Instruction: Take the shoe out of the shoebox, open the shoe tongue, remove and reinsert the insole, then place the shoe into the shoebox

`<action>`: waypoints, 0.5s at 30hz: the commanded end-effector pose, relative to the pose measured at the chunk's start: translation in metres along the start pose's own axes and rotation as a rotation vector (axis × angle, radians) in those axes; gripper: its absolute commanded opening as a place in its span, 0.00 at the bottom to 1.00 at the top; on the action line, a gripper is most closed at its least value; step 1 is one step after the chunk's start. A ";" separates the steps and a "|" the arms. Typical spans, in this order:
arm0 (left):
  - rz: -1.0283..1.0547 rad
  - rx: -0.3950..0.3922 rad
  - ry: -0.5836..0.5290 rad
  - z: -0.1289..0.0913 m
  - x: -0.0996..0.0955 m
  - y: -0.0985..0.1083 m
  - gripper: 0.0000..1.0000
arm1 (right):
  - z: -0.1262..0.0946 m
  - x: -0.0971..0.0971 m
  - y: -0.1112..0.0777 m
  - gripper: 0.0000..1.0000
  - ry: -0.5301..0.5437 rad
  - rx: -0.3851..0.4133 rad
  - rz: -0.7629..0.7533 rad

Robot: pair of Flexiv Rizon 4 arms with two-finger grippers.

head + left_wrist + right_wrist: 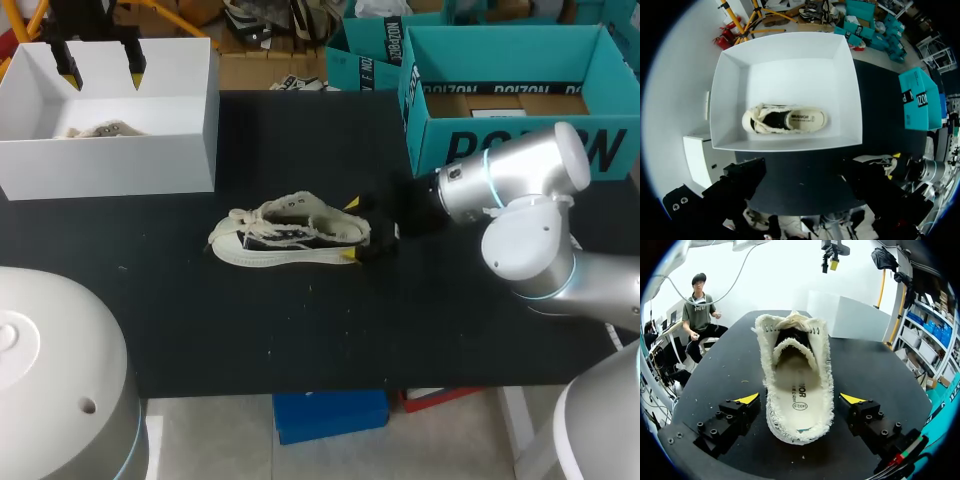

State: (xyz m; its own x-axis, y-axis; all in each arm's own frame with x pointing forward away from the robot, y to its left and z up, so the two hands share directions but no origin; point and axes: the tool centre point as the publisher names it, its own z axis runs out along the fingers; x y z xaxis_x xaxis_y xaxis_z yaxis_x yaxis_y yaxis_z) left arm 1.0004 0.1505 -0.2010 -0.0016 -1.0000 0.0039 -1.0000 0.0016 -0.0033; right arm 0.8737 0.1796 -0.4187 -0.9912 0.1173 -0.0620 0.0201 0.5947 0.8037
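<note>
A cream and black canvas shoe (290, 235) lies on its sole mid-table, heel toward my right arm. My right gripper (350, 230) stands open around that heel, one yellow tip on each side. In the right wrist view the shoe (797, 385) sits between the open fingers (747, 399) with a small gap on both sides; the tongue is down and the insole (797, 390) lies inside. The white shoebox (150, 150) stands at the back left and holds a second shoe (785, 120). My left gripper (102, 73) hangs open above the box, holding nothing.
Teal cardboard boxes (510, 100) stand at the back right, close behind my right arm (530, 220). The black table (300, 330) runs to its front edge below the shoe. My left arm's base (50, 380) fills the near left corner.
</note>
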 end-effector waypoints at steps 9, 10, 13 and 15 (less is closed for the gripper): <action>0.000 -0.002 -0.001 0.000 0.000 0.000 1.00 | 0.018 0.001 -0.006 1.00 0.009 -0.018 0.021; 0.000 -0.002 -0.001 0.000 0.000 0.000 1.00 | 0.018 0.002 -0.006 1.00 0.009 -0.019 0.023; 0.000 -0.002 -0.001 0.000 0.000 0.000 1.00 | 0.020 0.002 -0.007 1.00 0.010 -0.021 0.026; 0.000 -0.002 -0.001 0.000 0.000 0.000 1.00 | 0.020 0.002 -0.007 1.00 0.010 -0.022 0.027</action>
State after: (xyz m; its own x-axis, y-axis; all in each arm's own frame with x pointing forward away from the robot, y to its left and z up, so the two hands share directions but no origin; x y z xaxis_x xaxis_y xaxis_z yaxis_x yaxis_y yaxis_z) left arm 1.0004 0.1505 -0.2010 -0.0016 -1.0000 0.0039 -1.0000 0.0016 -0.0033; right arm 0.8734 0.1898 -0.4331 -0.9919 0.1228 -0.0331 0.0442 0.5769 0.8156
